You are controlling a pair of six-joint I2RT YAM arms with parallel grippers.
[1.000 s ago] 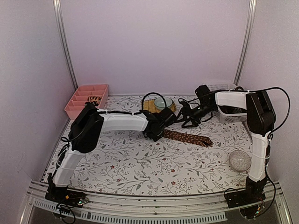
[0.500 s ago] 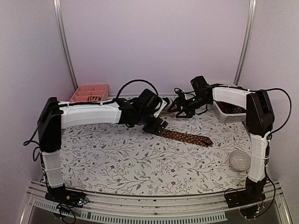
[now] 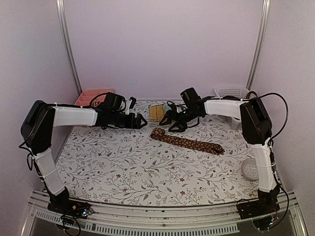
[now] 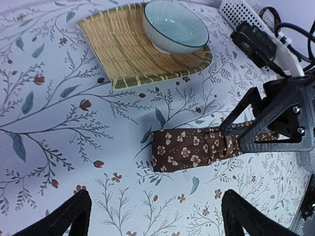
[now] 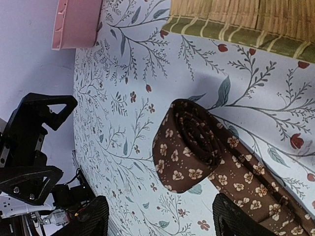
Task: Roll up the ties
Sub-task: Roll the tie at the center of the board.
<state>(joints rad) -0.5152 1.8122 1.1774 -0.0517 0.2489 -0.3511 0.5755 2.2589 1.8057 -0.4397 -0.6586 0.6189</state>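
While both arms reach across the table [image 3: 123, 172], I see its white cover printed with leafy sprigs and plain lavender walls [image 3: 162, 44] around it. One tie [image 3: 188, 143] lies right of centre, its left end rolled up and the rest flat. One woven mat [image 3: 156, 113] carries one bowl [image 3: 169, 106]. I count one pink tray [image 3: 86, 98], one white basket [image 3: 230, 91] and one ball [image 3: 252, 169]. The left gripper [image 3: 140, 121] and right gripper [image 3: 170, 124] both gape, grasping nothing.

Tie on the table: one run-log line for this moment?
tie: one end rolled, rest flat | left gripper: jaws open, empty, clear of tie | right gripper: jaws open, empty, over rolled end
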